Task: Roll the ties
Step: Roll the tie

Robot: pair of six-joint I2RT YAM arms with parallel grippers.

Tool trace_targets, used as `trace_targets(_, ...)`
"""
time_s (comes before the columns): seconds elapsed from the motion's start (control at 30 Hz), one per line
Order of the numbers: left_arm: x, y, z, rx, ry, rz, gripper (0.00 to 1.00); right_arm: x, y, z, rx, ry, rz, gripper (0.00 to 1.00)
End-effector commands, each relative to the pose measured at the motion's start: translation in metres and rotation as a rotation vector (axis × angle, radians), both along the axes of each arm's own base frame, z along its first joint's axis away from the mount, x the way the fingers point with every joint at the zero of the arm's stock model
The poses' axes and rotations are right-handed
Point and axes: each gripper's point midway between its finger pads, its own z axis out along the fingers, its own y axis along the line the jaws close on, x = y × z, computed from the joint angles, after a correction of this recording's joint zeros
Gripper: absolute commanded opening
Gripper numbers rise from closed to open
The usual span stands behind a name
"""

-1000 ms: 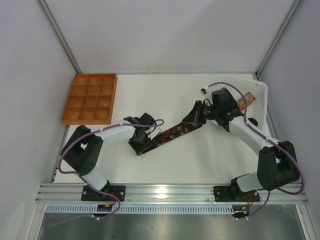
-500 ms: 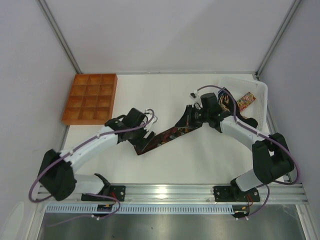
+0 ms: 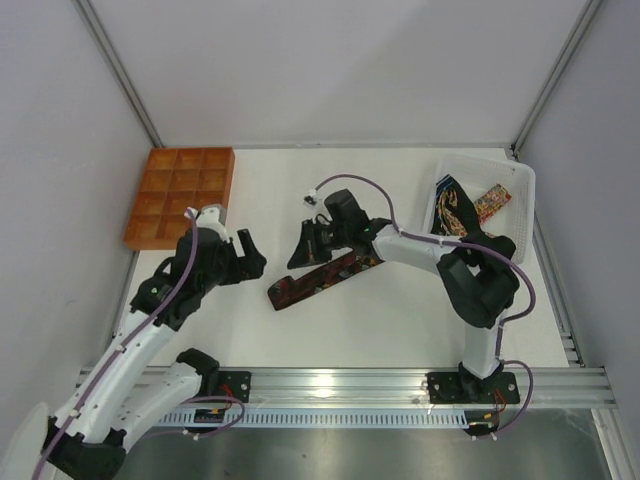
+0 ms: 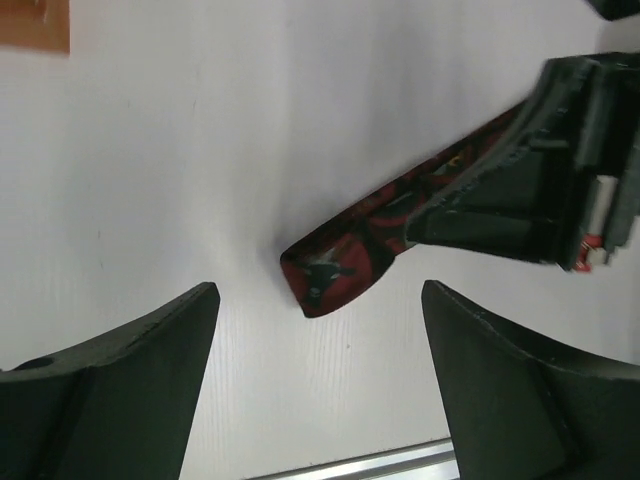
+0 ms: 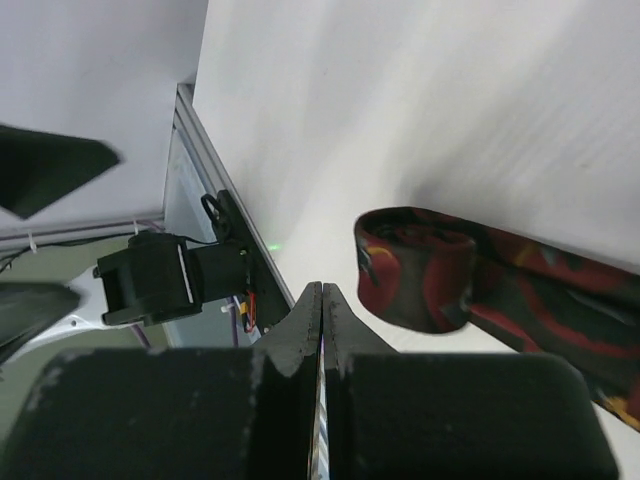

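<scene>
The far-right stretch of the tie [image 3: 335,272] is covered by the right gripper [image 3: 298,260], which is lowered over it near the middle of the table [image 3: 400,320]. Whether the tips press on the fabric cannot be told. In the right wrist view the jaws are seen pressed together with no cloth between them, and the tie's rounded, doubled-over end [image 5: 420,270] is shown just beside them. The pointed ends of this tie cannot be made out in any view. The left arm is cut off at the bottom left of the overhead view.

The tie is laid slantwise across the middle of the table, from near-left to far-right. Its dark red and black print is blurred. The left gripper [image 3: 255,252] is held apart from it, toward the left edge. Its fingers [image 4: 120,370] are spread wide with nothing between them, and the folded end is framed in the gap. More ties [image 3: 450,210] are heaped in the white basket [image 3: 527,200] at the far right corner, and an orange tray [image 3: 180,198] is set at the far left corner.

Against the picture one second old, the visible strip is shorter. The right gripper is now found much farther left along it, while the near-left end is kept at the same spot. The left gripper is drawn back from that end and is opened wider. The basket's ties, then largely hidden by the right arm, are now uncovered.
</scene>
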Motion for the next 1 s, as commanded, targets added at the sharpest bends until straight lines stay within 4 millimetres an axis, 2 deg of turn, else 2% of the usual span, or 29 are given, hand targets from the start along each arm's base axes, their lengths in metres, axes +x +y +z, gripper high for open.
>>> trace_targets(0.0,-0.009,0.013,-0.050,-0.136,0.211,0.158,0.88,-0.006,0.027,0.003,0.029,-0.015,0.049,0.00)
trace_targets(0.17,-0.009,0.021,-0.070,-0.220,0.270,0.195,0.87,-0.022,0.039,-0.007,0.019,-0.003,0.094,0.00)
trace_targets(0.3,-0.007,0.023,-0.080,-0.288,0.299,0.222,0.88,-0.029,0.038,-0.027,-0.016,0.018,0.113,0.00)
trace_targets(0.53,-0.006,-0.005,-0.101,-0.464,0.341,0.136,0.88,-0.022,0.023,-0.054,-0.070,0.029,0.083,0.00)
trace_targets(0.57,-0.010,-0.008,-0.109,-0.478,0.363,0.125,0.88,-0.019,0.020,-0.058,-0.083,0.024,0.069,0.00)
trace_targets(0.67,-0.011,-0.009,-0.120,-0.479,0.375,0.122,0.88,-0.019,0.010,-0.066,-0.085,0.045,0.055,0.00)
trace_targets(0.97,-0.004,-0.022,-0.123,-0.528,0.332,0.081,0.86,-0.015,0.007,-0.077,-0.082,0.056,0.037,0.00)
